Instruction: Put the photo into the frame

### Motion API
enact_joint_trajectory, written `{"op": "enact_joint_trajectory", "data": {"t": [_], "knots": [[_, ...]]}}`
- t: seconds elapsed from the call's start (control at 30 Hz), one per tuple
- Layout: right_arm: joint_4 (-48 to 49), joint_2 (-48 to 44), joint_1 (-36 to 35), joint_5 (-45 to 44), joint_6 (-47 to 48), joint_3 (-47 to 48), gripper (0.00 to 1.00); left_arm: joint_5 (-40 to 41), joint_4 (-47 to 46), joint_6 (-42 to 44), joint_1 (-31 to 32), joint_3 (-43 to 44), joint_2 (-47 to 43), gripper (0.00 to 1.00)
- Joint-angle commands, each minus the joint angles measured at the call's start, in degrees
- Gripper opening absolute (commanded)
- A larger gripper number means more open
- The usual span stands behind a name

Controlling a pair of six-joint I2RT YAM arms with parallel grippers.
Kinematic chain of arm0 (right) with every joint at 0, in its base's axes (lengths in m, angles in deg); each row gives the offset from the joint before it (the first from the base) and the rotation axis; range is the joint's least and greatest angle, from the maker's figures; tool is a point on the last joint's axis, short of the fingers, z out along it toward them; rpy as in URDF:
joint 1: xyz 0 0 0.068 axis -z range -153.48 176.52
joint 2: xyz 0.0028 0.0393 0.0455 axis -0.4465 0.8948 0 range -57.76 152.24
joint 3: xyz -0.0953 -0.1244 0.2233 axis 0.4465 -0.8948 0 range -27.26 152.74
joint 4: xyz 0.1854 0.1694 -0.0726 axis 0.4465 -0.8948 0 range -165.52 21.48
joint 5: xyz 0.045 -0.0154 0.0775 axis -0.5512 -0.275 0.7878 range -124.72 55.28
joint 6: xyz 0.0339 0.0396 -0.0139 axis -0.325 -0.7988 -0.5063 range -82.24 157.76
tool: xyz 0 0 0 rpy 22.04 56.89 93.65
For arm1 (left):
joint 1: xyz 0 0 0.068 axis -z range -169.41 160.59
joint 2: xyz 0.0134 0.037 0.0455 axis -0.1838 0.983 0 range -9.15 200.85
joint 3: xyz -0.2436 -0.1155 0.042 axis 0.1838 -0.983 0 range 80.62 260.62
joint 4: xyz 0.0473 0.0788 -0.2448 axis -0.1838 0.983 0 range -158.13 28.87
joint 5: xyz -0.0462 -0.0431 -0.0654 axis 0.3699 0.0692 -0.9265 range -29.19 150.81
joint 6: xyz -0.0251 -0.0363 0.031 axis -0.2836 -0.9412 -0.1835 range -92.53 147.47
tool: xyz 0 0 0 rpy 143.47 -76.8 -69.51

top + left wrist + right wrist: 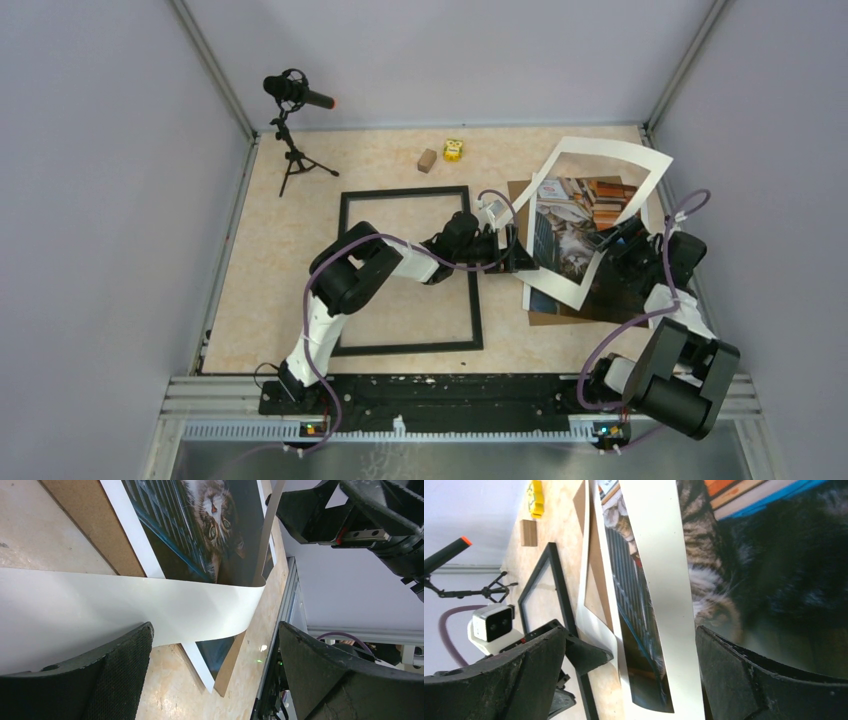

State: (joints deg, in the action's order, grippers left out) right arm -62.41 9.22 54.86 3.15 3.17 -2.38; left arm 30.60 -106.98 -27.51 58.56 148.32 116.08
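The left hand (513, 255) is spread wide and holds nothing. It reaches past the right bar of the frame (476, 310) toward the left side of the photo (575, 220). In its wrist view a bowed strip of a white mat (125, 605) runs across the gap between its fingers, and neither pad presses on it. The right hand (617, 240) is equally wide and also empty. It sits at the photo's right side, and in its own view another strip of the mat crosses between its fingers. The photo, a cat among books, lies face up on a brown backing board (545, 312) near the right edge of the desk (280, 250). The mat arches over it with its far side lifted off the print; I cannot tell whether the two are joined. The frame lies flat in the middle of the desk, beside the board, with desk surface showing through it. I judge the step in hand to be the pick-up, since nothing is gripped and nothing has gone into the frame. The next move calls for a hand to close on an edge of the sheet, lift it, carry it leftward and lay it square inside the black bars. The paper looks thin and springy, so a pinch may make it buckle or slip.
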Motion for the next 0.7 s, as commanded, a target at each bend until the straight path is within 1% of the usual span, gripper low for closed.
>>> {"op": "enact_joint_trajectory", "data": {"t": [0.0,0.2,0.37,0.57,0.67], "knots": [[5.2,0.4,0.5,4.7,-0.5,3.8,0.98,-1.8,3.3,0.2,0.5,-1.0,2.4,0.99],[6.2,-1.0,0.5,8.8,-1.7,3.4,0.95,-1.8,2.9,0.0,0.5,-1.2,2.2,0.99],[6.3,-4.4,0.5,10.4,-4.0,2.8,0.94,-2.5,2.7,-0.5,0.5,-0.7,2.9,0.99],[3.7,-9.0,0.5,10.1,-5.5,2.1,0.93,-2.3,2.8,-0.5,0.5,-0.8,2.7,0.99],[4.2,-11.3,0.5,9.5,-7.1,0.6,0.93,-2.2,2.6,-0.6,0.5,-1.0,2.6,0.99]]}}
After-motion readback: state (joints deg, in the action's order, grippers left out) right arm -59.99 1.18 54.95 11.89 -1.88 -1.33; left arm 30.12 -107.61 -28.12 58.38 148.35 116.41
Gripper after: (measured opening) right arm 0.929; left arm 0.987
